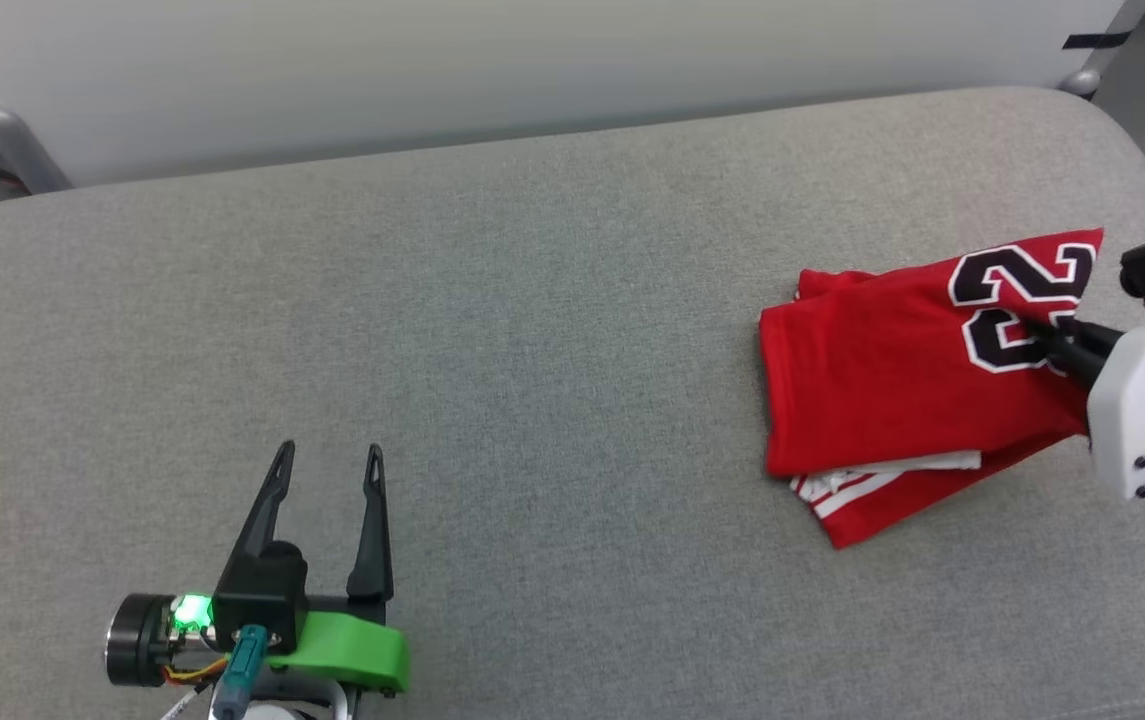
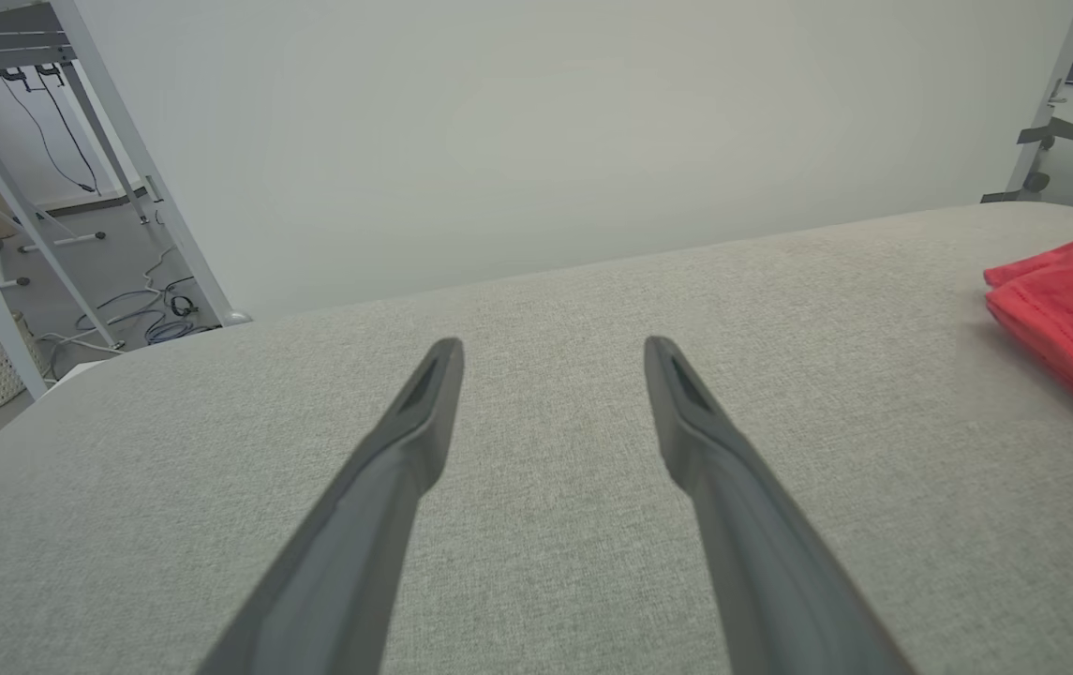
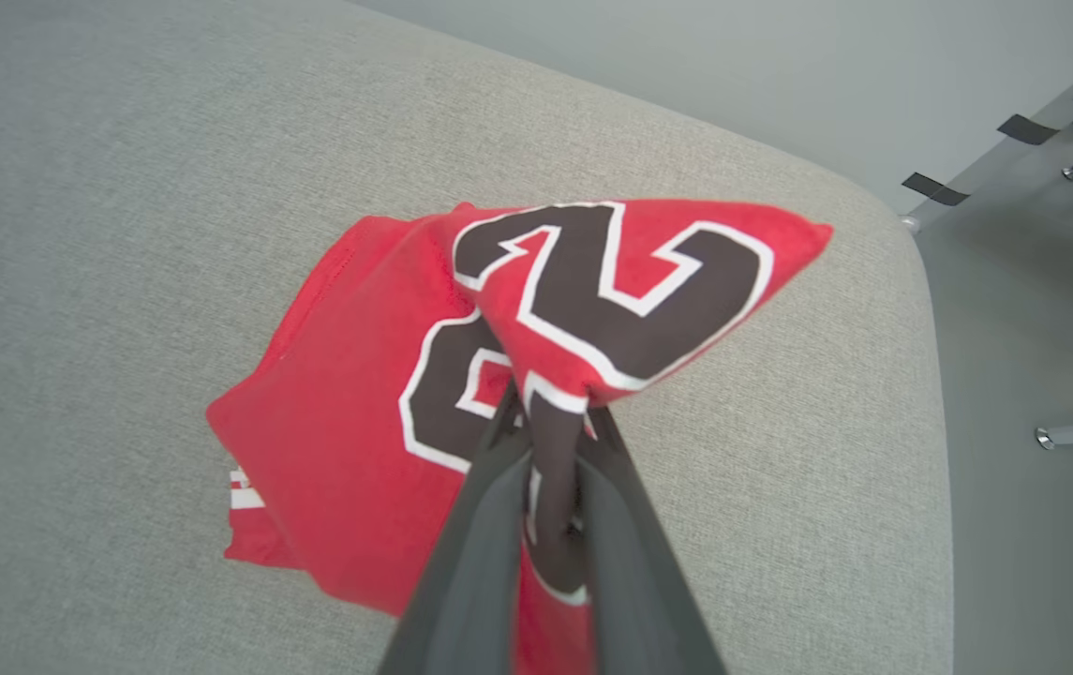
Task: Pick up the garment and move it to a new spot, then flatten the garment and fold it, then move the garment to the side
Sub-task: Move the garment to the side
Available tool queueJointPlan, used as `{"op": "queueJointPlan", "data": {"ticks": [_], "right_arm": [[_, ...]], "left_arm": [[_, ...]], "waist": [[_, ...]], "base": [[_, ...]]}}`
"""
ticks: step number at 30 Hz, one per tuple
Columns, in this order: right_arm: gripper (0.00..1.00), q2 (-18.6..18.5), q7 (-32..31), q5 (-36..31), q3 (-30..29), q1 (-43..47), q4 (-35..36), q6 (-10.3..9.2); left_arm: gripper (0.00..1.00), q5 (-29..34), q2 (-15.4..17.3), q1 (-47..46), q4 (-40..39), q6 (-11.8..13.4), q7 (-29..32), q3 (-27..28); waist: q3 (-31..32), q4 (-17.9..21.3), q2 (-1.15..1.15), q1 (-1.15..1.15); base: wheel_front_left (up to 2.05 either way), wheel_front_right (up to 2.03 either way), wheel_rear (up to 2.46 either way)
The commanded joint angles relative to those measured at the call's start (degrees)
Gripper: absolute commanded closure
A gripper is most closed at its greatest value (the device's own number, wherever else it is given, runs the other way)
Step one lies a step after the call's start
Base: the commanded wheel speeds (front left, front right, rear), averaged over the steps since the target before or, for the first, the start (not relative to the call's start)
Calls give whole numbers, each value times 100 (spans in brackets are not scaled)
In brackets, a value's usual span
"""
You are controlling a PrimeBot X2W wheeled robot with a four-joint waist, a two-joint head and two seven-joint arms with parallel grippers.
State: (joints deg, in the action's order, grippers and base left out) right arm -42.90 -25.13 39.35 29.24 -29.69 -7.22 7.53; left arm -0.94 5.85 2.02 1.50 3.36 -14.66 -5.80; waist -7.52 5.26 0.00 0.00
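Head view — folded garment (image 1: 882, 390) pinched at the right edge of the grey pad (image 1: 532, 300)
Right gripper (image 1: 1037, 330) is clamped on a bunch of the printed cloth; left gripper (image 1: 328, 452) stands wide near the front-left. Folding looks done — only the shift aside seems left.

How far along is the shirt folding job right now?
Folding looks done: the garment lies folded at the right of the grey surface. In hand: the right gripper pinches its numbered layer. The left gripper is open. Left: set it aside, release.
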Motion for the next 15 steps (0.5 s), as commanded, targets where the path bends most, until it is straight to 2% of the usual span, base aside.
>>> {"op": "queueJointPlan", "data": {"ticks": [1,6,15], "right_arm": [[100,-56,-2,-80,-85,-167,-56,-4],[100,-341,29,-317,-365,-457,-410,-4],[100,-891,190,-648,-950,-952,-1455,-4]], "left_arm": [[0,67,43,-159,-38,2,-34,-5],[0,119,148,-470,-140,-3,-34,-7],[0,150,274,-941,-420,42,-34,-37]], "waist": [[-375,69,0,0],[-930,-10,0,0],[-1768,-152,0,0]], "base": [[0,0,0],[0,0,0],[0,0,0]]}}
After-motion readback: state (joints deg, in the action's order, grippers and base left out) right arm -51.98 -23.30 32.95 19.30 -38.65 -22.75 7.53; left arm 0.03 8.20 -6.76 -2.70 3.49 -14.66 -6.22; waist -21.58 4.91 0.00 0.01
